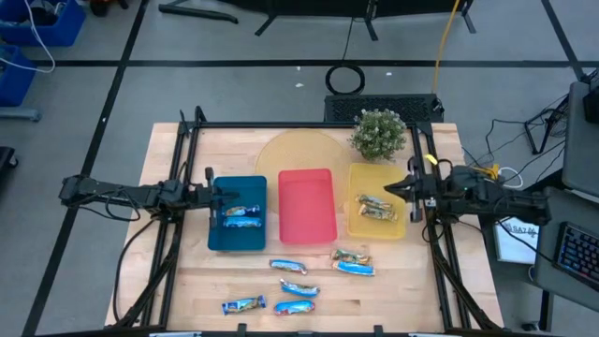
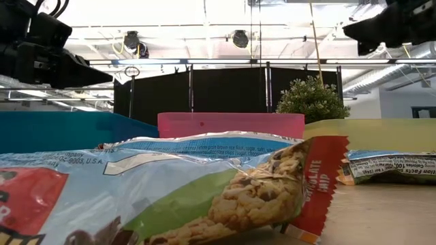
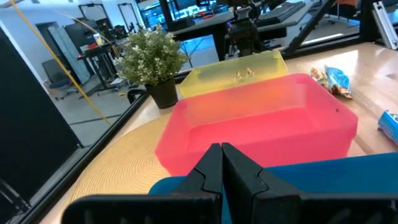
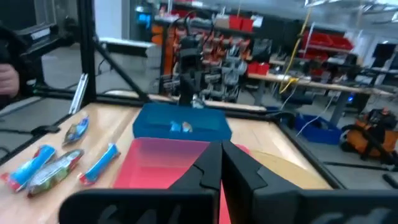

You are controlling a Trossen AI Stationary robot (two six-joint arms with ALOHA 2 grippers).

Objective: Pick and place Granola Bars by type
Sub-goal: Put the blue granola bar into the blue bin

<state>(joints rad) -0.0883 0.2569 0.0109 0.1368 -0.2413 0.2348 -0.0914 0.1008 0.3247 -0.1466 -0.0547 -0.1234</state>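
- Left claw pressed closed, empty, at the blue tray's edge.
- Right claw likewise closed, empty (over the yellow tray).
- 6 granola bars on the tabletop.

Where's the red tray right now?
High view: the red tray sits mid-table, empty, between the blue tray on the left and the yellow tray on the right.

The right gripper has its two dark fingers pressed together. Past them sits a red tray, and beyond that a blue tray with something small and shiny inside. The other arm stands behind the blue tray. Four bars in shiny wrappers lie on the wooden table beside the red tray.
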